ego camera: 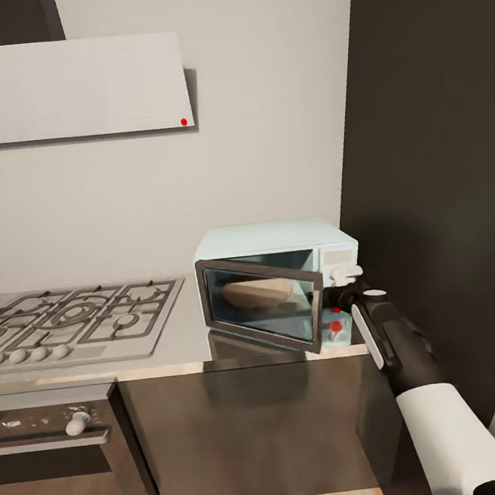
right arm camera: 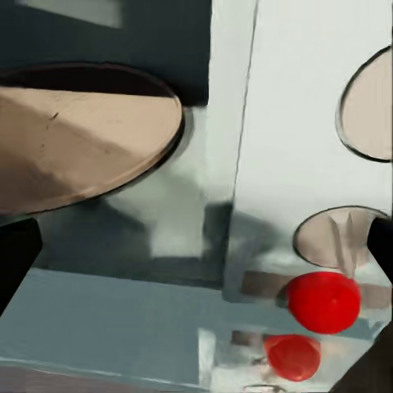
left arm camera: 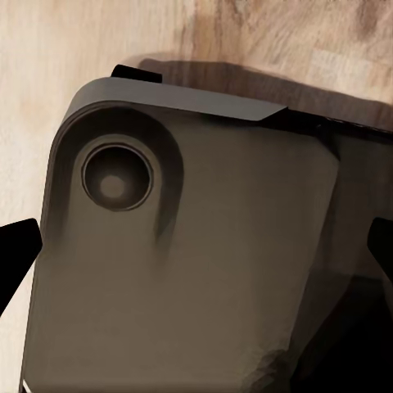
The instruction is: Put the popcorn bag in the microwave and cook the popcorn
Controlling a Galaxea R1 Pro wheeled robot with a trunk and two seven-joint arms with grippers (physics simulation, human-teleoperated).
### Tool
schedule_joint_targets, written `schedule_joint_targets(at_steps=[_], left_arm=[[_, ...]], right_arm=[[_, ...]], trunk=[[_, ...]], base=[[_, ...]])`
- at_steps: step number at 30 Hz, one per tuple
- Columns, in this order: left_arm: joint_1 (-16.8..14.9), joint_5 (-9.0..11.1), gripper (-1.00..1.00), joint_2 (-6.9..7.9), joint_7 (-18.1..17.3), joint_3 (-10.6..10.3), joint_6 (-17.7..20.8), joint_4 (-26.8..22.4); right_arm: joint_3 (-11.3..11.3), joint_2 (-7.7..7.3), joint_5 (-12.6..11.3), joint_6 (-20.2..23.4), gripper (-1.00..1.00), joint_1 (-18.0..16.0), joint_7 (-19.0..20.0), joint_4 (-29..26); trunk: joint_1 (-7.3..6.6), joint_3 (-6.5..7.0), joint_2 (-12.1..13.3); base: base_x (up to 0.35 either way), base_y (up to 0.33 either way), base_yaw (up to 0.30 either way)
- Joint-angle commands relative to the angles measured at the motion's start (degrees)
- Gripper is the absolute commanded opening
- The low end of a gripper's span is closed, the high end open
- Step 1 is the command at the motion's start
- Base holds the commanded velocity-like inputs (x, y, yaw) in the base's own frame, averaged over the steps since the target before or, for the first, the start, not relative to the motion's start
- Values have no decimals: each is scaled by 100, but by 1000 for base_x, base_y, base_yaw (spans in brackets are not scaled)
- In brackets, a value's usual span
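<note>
Black and white, the right arm reaches up from the lower right of the head view, its right gripper (ego camera: 346,274) at the control panel of the microwave (ego camera: 277,238); whether its fingers are parted or closed, I cannot tell. One microwave stands on the countertop (ego camera: 189,351) at centre right, door (ego camera: 262,302) ajar, with one round turntable plate inside behind the glass. In the right wrist view, two red dots sit beside two pale knobs (right arm camera: 332,237). One gas hob (ego camera: 77,321) lies at left. The left gripper's dark fingertips (left arm camera: 16,254) sit apart over a dark housing.
</note>
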Motion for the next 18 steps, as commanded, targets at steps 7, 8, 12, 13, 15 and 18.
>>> schedule_joint_targets(at_steps=[7,8,12,13,15,18], left_arm=[[1,35,100,-1,-6,2,-11,-3],[2,34,100,-1,-6,0,-11,-3],[2,29,100,-1,-12,-4,-12,-3],[1,27,100,-1,-13,-4,-12,-3],[1,25,100,-1,-14,-4,-12,-3],[3,25,100,-1,-14,-4,-12,-3]], right_arm=[[58,-46,14,55,100,158,1034,-22],[58,-57,19,58,100,164,1232,-23],[58,-85,30,70,100,171,1986,-23],[58,-88,34,106,100,171,2113,-23],[58,-88,186,203,100,172,2225,-49],[58,-82,381,231,100,173,2244,-62]], trunk=[[0,-6,-3],[0,-6,-3],[0,-6,-3],[0,-6,-3],[0,-6,-3],[0,-6,-3]], base=[[0,0,0],[0,0,0],[0,0,0],[0,0,0],[0,0,0],[0,0,0]])
